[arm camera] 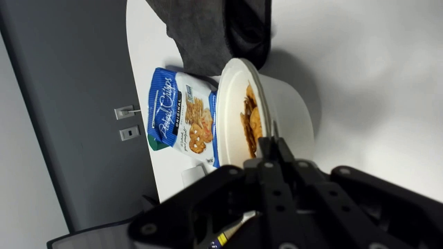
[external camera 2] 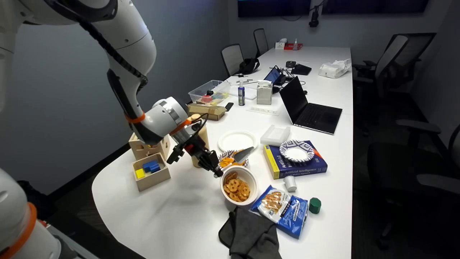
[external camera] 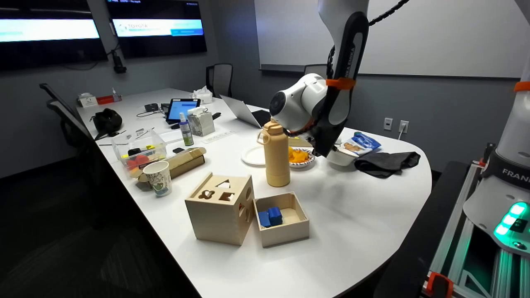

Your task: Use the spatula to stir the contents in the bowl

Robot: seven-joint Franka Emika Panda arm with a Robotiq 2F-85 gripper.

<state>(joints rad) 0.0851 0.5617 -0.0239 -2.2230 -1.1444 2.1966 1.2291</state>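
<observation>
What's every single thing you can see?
Table: 1, white, centre
Screens: 2, black, wall
Chairs: several, dark, around table
Laptop: 1, silver-black, table
Smaller items: many, mixed colours, table
Cube: 1, tan, table
Open box: 1, tan, beside cube
Blocks: a few, blue and yellow, open box
Bottle: 1, tan, table
Plate: 1, white, near bottle
Book: 1, blue, table
Patterned dishes: 2, blue-white, one on book
Heap of bits: 1, orange, other dish
Spatula: 1, grey, at that dish
Packet: 1, blue-white, table
Cloth: 1, charcoal, near packet
Bowl: 1, white, tilted, near packet
Pretzel crisps: several, brown, bowl
Arm: 1, white-black, above table
Gripper: 1, black, bowl's rim
</observation>
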